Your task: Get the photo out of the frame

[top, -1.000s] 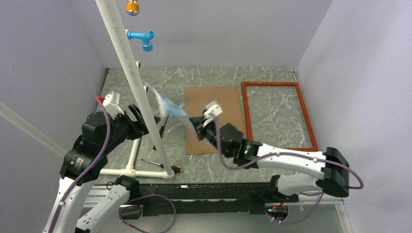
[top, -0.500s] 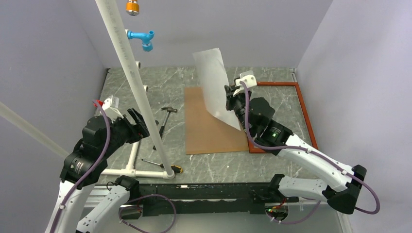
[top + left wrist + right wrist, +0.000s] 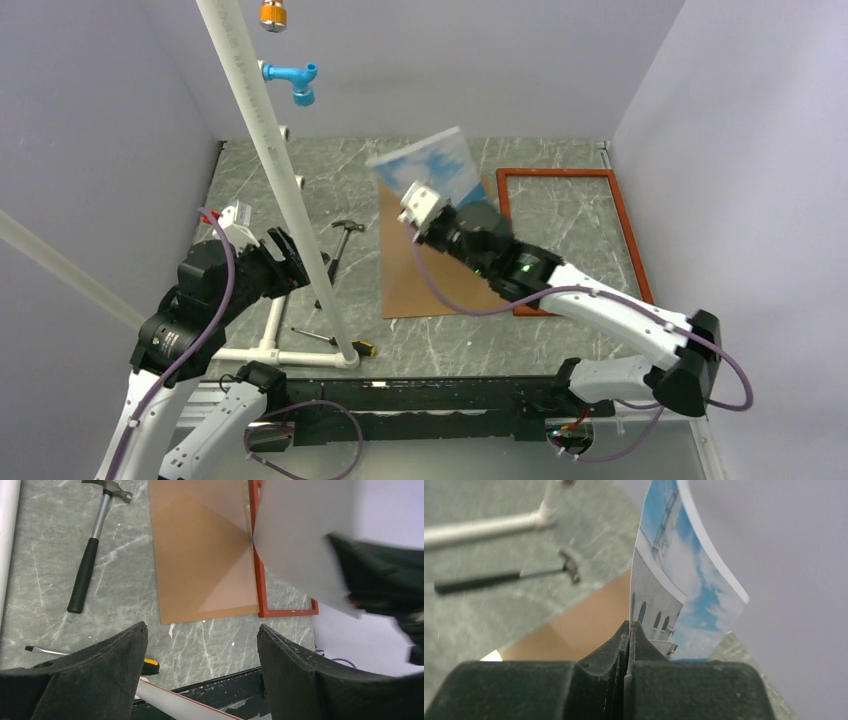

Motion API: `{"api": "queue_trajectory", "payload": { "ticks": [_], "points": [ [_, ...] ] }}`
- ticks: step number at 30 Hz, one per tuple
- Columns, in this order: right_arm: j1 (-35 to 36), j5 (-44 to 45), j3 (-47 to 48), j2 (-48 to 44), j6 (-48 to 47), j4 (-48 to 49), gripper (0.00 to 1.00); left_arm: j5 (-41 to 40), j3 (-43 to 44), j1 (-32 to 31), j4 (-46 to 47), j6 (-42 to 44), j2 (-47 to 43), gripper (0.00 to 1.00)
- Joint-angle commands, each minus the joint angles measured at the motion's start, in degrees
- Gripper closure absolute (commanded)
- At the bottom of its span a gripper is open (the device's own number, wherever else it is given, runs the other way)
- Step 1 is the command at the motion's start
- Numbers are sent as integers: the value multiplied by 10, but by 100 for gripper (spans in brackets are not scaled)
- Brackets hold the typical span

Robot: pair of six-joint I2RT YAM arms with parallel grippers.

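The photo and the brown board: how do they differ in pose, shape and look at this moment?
1. The photo is up in the air, pinched at one edge by the right gripper; the brown board lies flat on the table.
2. The photo is curved; the brown board is flat.
3. The photo shows a white building and blue sky; the brown board is plain.
Both are rectangular sheets, and neither lies inside the frame.
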Motion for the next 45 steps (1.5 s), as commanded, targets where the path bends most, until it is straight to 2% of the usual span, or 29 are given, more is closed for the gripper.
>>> {"api": "queue_trajectory", "payload": {
  "ticks": [1,4,11,16,19,21,26,37,45],
  "points": [
    [58,-48,-58,30,-76,-12,100,8,1,0,22,9,-7,17],
    [97,-31,-78,54,-99,-24,100,5,2,0,20,13,-5,16],
    [151,-68,-155,70,-174,-50,100,17,-15,1,38,10,-1,16],
    [153,-34,-191,100,-150,-55,100,19,-20,0,43,10,1,16],
    [148,-28,-230,90,-140,-27,100,20,-21,0,43,10,1,16],
    [132,-50,-271,71,-152,26,100,19,-24,0,46,10,0,16],
    [104,-102,-369,26,-262,123,100,38,-36,0,63,3,4,17],
    [23,-205,-367,67,-307,178,100,35,-44,0,62,-2,-1,17],
    [6,-223,-332,120,-339,153,100,38,-49,0,65,-5,-2,17]
  ]
}}
